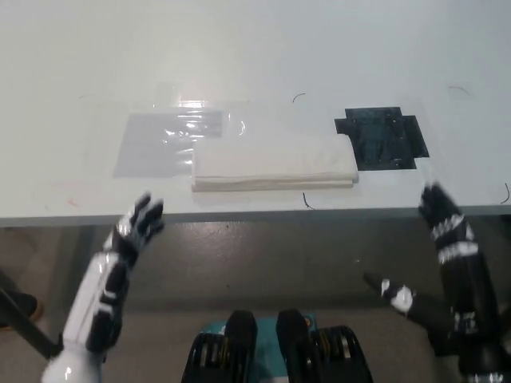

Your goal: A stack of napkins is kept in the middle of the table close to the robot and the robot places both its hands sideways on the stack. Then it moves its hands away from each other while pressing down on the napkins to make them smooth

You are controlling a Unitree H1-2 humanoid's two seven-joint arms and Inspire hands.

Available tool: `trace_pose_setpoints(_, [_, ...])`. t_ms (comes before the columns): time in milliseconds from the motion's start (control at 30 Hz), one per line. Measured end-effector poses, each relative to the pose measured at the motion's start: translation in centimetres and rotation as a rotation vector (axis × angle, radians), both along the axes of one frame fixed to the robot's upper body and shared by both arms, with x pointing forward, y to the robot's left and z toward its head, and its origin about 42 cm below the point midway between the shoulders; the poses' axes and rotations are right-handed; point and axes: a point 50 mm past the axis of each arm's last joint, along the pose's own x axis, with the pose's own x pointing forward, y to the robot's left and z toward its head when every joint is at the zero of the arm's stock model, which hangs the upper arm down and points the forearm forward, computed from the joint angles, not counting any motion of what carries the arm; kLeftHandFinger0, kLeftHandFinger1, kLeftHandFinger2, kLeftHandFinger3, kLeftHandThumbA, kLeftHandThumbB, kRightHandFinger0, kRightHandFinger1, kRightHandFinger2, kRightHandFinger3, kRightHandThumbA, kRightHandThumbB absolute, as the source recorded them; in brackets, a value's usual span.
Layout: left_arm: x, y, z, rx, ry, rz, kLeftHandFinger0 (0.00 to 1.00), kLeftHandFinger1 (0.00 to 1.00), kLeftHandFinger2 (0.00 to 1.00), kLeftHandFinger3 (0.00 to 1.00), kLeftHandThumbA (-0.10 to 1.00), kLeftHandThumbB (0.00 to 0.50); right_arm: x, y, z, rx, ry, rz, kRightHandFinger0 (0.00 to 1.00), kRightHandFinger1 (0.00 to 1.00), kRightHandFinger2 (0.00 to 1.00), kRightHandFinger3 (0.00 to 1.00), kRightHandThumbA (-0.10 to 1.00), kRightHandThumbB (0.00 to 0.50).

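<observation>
A white stack of napkins [274,163] lies flat on the white table [255,64], near its front edge and about in the middle. My left hand [137,224] is raised at the lower left, just below the table's front edge, fingers apart and holding nothing. My right hand [441,217] is raised at the lower right, also at the table's edge, fingers extended and empty. Both hands are apart from the stack, one to each side of it.
A clear plastic sheet [172,142] lies taped to the table left of the stack. A black cross-shaped patch [382,138] is right of it. The table's front edge [255,217] runs across the picture, with floor below.
</observation>
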Motion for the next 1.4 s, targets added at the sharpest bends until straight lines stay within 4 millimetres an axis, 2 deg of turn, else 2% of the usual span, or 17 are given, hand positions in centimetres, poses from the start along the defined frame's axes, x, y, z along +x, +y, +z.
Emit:
trace_pose_setpoints(33, [0.6, -0.3, 1.1, -0.006, -0.039, -0.017, 1.0, 1.0, 1.0, 1.0, 1.0, 0.327, 0.6, 0.3, 1.0, 0.005, -0.029, 0.01, 1.0, 1.0, 1.0, 1.0, 1.0, 0.308])
trace_pose_setpoints(67, [1.2, -0.5, 2.1, -0.009, -0.071, -0.029, 1.0, 1.0, 1.0, 1.0, 1.0, 0.349, 1.0, 0.5, 1.9, 0.008, -0.051, 0.017, 1.0, 1.0, 1.0, 1.0, 1.0, 0.312])
trace_pose_setpoints(167, [3.1, -1.3, 4.9, -0.027, -0.149, -0.058, 1.0, 1.0, 1.0, 1.0, 1.0, 0.297, 2.9, 1.4, 4.5, 0.018, -0.113, 0.047, 1.0, 1.0, 1.0, 1.0, 1.0, 0.305])
trace_pose_setpoints(267, [4.9, -2.3, 7.2, -0.044, -0.203, -0.083, 1.0, 1.0, 1.0, 1.0, 1.0, 0.247, 4.7, 2.5, 6.9, 0.029, -0.155, 0.072, 1.0, 1.0, 1.0, 1.0, 1.0, 0.265])
trace_pose_setpoints(333, [6.4, -3.2, 8.4, -0.048, -0.213, -0.093, 1.0, 1.0, 1.0, 1.0, 1.0, 0.252, 6.0, 3.6, 8.7, 0.041, -0.178, 0.093, 1.0, 1.0, 1.0, 1.0, 1.0, 0.261])
trace_pose_setpoints(400, [7.4, -3.9, 9.1, -0.051, -0.208, -0.098, 1.0, 1.0, 1.0, 1.0, 1.0, 0.237, 7.0, 4.3, 9.6, 0.056, -0.178, 0.11, 1.0, 1.0, 1.0, 1.0, 1.0, 0.251])
trace_pose_setpoints(467, [8.9, -4.7, 9.7, -0.056, -0.188, -0.105, 1.0, 1.0, 1.0, 1.0, 1.0, 0.198, 8.3, 5.2, 10.3, 0.088, -0.161, 0.134, 1.0, 1.0, 1.0, 1.0, 1.0, 0.238])
trace_pose_setpoints(600, [12.7, -6.3, 10.3, -0.046, -0.126, -0.107, 1.0, 1.0, 1.0, 1.0, 1.0, 0.22, 11.4, 7.0, 11.1, 0.173, -0.095, 0.182, 1.0, 1.0, 1.0, 1.0, 1.0, 0.23])
trace_pose_setpoints(633, [13.3, -6.5, 10.2, -0.045, -0.114, -0.107, 1.0, 1.0, 1.0, 1.0, 1.0, 0.242, 11.7, 7.1, 11.1, 0.183, -0.082, 0.184, 1.0, 1.0, 1.0, 1.0, 1.0, 0.209])
trace_pose_setpoints(700, [16.1, -7.5, 9.8, -0.05, -0.046, -0.101, 1.0, 1.0, 1.0, 1.0, 1.0, 0.261, 13.8, 7.9, 11.2, 0.245, -0.021, 0.198, 1.0, 1.0, 1.0, 1.0, 1.0, 0.202])
trace_pose_setpoints(767, [18.0, -8.4, 9.5, -0.061, 0.011, -0.096, 1.0, 1.0, 1.0, 1.0, 1.0, 0.26, 15.7, 8.6, 11.3, 0.302, 0.035, 0.207, 1.0, 1.0, 1.0, 1.0, 1.0, 0.2])
trace_pose_setpoints(933, [21.7, -10.7, 9.0, -0.077, 0.114, -0.094, 1.0, 1.0, 1.0, 1.0, 1.0, 0.307, 19.8, 10.2, 10.9, 0.442, 0.17, 0.242, 1.0, 1.0, 1.0, 1.0, 1.0, 0.233])
trace_pose_setpoints(1033, [23.2, -11.6, 8.5, -0.081, 0.166, -0.087, 1.0, 1.0, 1.0, 1.0, 1.0, 0.364, 21.4, 10.8, 10.6, 0.529, 0.237, 0.262, 1.0, 1.0, 1.0, 1.0, 1.0, 0.219])
trace_pose_setpoints(1133, [24.5, -12.2, 7.9, -0.092, 0.22, -0.078, 1.0, 1.0, 1.0, 1.0, 1.0, 0.358, 22.8, 11.3, 10.0, 0.611, 0.304, 0.276, 1.0, 1.0, 1.0, 1.0, 1.0, 0.217])
trace_pose_setpoints(1200, [25.1, -12.7, 7.5, -0.095, 0.246, -0.075, 1.0, 1.0, 1.0, 1.0, 1.0, 0.376, 23.7, 11.7, 9.4, 0.681, 0.359, 0.291, 1.0, 1.0, 1.0, 1.0, 1.0, 0.224])
trace_pose_setpoints(1367, [26.5, -13.3, 6.1, -0.125, 0.328, -0.051, 1.0, 1.0, 1.0, 1.0, 1.0, 0.304, 25.3, 12.7, 7.2, 0.824, 0.487, 0.333, 1.0, 1.0, 1.0, 1.0, 1.0, 0.231])
trace_pose_setpoints(1400, [26.8, -13.4, 5.9, -0.132, 0.342, -0.045, 1.0, 1.0, 1.0, 1.0, 1.0, 0.304, 25.6, 13.0, 6.6, 0.852, 0.515, 0.345, 1.0, 1.0, 1.0, 1.0, 1.0, 0.23])
